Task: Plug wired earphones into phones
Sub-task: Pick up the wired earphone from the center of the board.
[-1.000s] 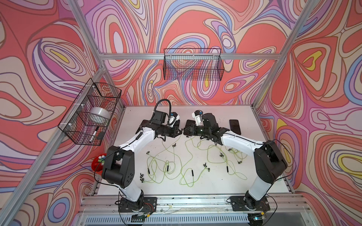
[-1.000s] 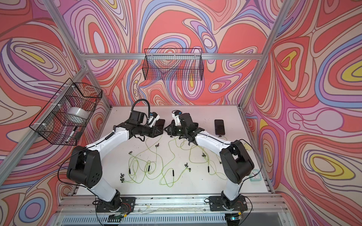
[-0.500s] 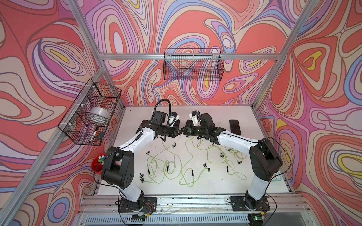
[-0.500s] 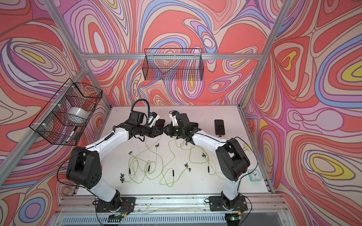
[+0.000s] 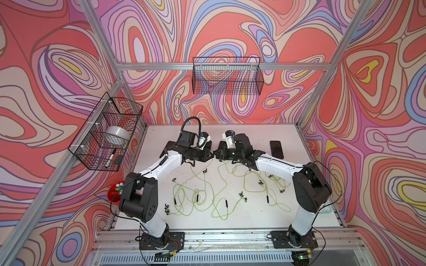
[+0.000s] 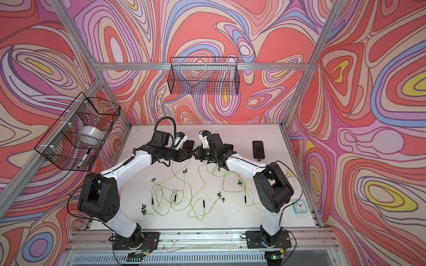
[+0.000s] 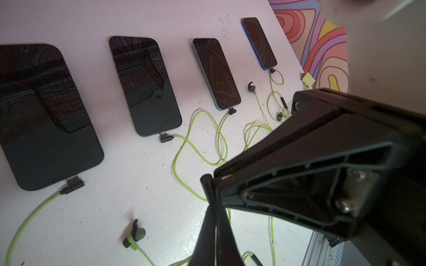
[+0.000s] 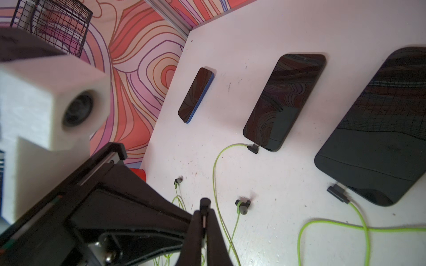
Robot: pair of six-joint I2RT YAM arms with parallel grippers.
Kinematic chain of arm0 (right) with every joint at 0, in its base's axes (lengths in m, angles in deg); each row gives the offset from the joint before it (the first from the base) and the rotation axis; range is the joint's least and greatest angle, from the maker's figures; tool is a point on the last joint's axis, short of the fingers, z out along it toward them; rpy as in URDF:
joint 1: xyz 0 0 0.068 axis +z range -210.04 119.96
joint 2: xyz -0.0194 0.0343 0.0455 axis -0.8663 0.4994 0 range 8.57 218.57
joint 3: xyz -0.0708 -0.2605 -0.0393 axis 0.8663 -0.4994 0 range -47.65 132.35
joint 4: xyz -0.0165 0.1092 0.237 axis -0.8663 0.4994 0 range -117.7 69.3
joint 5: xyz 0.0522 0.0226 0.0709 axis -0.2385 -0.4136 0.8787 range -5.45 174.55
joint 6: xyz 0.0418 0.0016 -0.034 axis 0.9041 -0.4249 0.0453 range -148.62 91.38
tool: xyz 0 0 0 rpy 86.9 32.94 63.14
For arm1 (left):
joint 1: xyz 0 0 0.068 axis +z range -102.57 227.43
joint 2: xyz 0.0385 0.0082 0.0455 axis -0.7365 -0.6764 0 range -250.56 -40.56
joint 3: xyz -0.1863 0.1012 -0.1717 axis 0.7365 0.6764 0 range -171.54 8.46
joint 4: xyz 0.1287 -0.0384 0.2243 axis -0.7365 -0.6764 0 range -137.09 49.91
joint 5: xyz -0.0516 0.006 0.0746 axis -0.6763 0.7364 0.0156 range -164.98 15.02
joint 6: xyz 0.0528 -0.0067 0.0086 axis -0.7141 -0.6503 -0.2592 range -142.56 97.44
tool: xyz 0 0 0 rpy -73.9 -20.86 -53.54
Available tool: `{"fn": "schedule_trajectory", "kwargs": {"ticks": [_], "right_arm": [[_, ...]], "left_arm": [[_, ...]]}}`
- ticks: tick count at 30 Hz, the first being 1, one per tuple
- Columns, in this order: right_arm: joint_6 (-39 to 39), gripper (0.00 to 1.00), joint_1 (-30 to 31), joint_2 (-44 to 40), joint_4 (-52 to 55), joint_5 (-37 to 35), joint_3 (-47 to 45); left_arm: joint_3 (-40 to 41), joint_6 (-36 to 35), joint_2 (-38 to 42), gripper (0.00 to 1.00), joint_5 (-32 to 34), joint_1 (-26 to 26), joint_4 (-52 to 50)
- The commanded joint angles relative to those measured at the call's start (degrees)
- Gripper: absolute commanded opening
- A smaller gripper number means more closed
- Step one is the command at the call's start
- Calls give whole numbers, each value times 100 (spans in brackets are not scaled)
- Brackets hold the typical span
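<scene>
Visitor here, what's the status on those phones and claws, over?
Left claw and right claw shut, tip to tip. Four phones have plugs at their ends; fifth phone shows none. Slack earphone cables strewn in front.

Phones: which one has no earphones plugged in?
The blue-edged phone at the row's end by the robot's left wall: no plug at its end. The other four have green cables plugged in.

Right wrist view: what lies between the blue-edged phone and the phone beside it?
Nothing: bare table separates the blue-edged phone and plugged-in phone, per the right wrist view.
</scene>
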Motion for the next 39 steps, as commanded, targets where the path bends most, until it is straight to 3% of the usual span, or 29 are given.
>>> {"fn": "schedule_trajectory", "kwargs": {"ticks": [1,5,7,9,14,19,30,39], "right_arm": [[-139,0,16,-41,104,-85,64],[-227,0,-12,-101,170,-44,35],[-197,0,-52,-156,121,19,-25],[-98,0,-152,-181,-37,126,-152],[340,0,-454,-569,-764,628,-601],[452,0,-501,-699,-952,760,-729],[672,0,-501,-668,-1320,837,-866],[583,0,-526,-952,-1231,691,-1069]], "left_arm": [[83,93,260,12,-209,-10,150],[184,408,358,43,-449,60,360],[341,688,444,50,-640,139,754],[558,940,534,51,-754,236,1150],[712,870,465,50,-911,266,1321],[676,626,355,41,-757,150,1226],[368,412,30,47,-651,-167,945],[102,107,-126,14,-73,-167,403]]}}
